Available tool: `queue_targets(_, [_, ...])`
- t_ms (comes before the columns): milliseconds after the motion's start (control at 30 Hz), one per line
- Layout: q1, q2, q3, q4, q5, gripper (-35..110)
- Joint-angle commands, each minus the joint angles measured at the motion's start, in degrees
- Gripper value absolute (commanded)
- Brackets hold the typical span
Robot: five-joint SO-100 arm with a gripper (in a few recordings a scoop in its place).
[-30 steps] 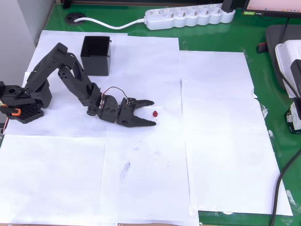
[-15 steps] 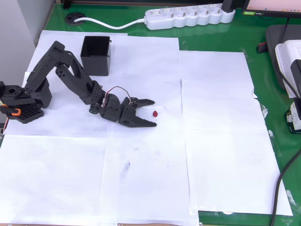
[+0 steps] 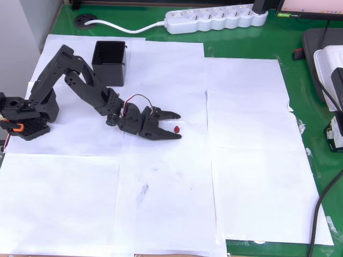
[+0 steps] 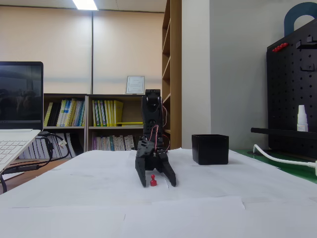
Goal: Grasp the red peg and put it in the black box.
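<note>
The red peg (image 3: 177, 129) stands upright on the white paper, a tiny dark-red piece; in the fixed view the red peg (image 4: 153, 180) shows between the two fingers. My gripper (image 3: 178, 126) is open and low over the paper, its fingertips flanking the peg without touching it. In the fixed view the gripper (image 4: 157, 182) points toward the camera with jaws spread. The black box (image 3: 110, 62) sits open-topped at the upper left, behind the arm; the black box (image 4: 210, 148) stands right of the arm in the fixed view.
White paper sheets cover a green table (image 3: 300, 80). A white power strip (image 3: 217, 19) with its cable lies along the far edge. The arm's base block (image 3: 24, 115) sits at the left edge. Devices and cables crowd the right edge (image 3: 327, 69).
The gripper has moved right and slightly up toward the peg, so its fingertips now sit on either side of it. The peg has not moved.
</note>
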Motion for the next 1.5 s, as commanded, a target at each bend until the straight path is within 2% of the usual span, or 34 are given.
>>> queue_targets(0, [1.14, -1.14, 0.62, 0.79, -0.97, 26])
queue_targets(1067, [3.43, -3.69, -4.83, 0.09, -2.64, 25])
queue_targets(1467, [3.96, -3.52, -4.39, 0.09, -1.58, 8])
